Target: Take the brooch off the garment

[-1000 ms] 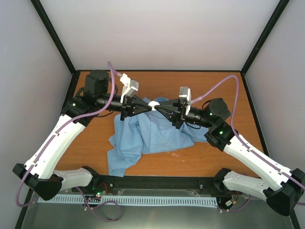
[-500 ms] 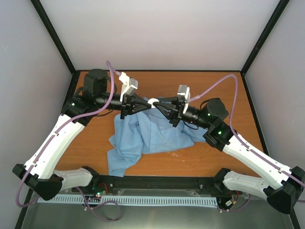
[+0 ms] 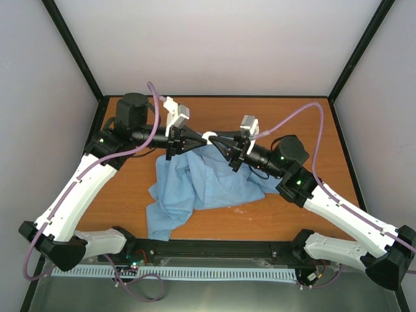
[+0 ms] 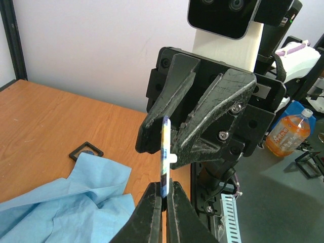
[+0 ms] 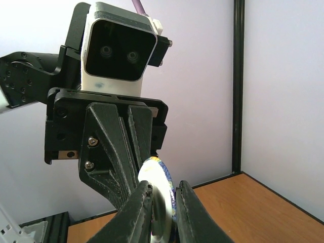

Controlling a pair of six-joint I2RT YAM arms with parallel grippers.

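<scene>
The brooch [image 3: 208,137] is a small round disc with a pale back and a blue-and-yellow patterned rim. It is held in the air between my two grippers, which meet tip to tip. My left gripper [image 4: 163,188] is shut on its lower edge, and the brooch [image 4: 164,152] stands edge-on above the fingers. My right gripper [image 5: 165,190] is partly open around the brooch [image 5: 158,177] from the opposite side. The garment [image 3: 195,182], a light blue shirt, lies crumpled on the table below, and in the left wrist view the garment [image 4: 61,202] is apart from the disc.
The wooden table [image 3: 312,195] has black frame posts at its corners and pale walls behind. A small black square frame [image 4: 86,151] lies on the table by the shirt's edge. An orange bottle [image 4: 288,134] stands off the table beyond the arms.
Both grippers have moved a little toward the back of the table with the brooch between them. The right wrist has shifted slightly left. The shirt has stayed on the table.
</scene>
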